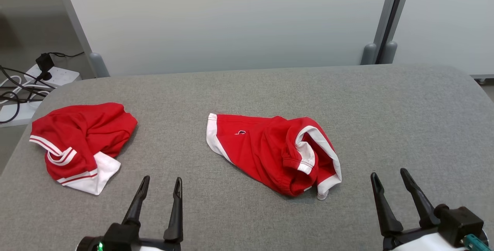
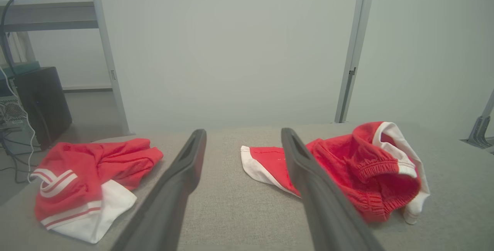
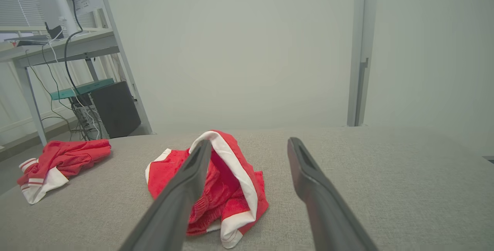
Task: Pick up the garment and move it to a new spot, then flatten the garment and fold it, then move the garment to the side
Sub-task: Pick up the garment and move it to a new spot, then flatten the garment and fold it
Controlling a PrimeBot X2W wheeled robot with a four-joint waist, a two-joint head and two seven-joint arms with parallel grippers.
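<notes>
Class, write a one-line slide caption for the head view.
Left garment and middle garment, both red and white, lie crumpled apart on the grey table; left gripper and right gripper open, empty.

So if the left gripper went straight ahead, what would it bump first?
Probably nothing: the left gripper aims at the bare gap between the striped red garment and the red shorts. It might graze the shorts' white hem.

A grey fabric tabletop [image 1: 270, 89] stands before pale partition panels [image 1: 231, 19] joined by grey posts [image 1: 386, 15]. On the floor [image 1: 23, 19] at left lies a white power strip [image 1: 58, 76]. Beyond, a desk [image 3: 58, 46] stands over a dark tower [image 3: 115, 108].
</notes>
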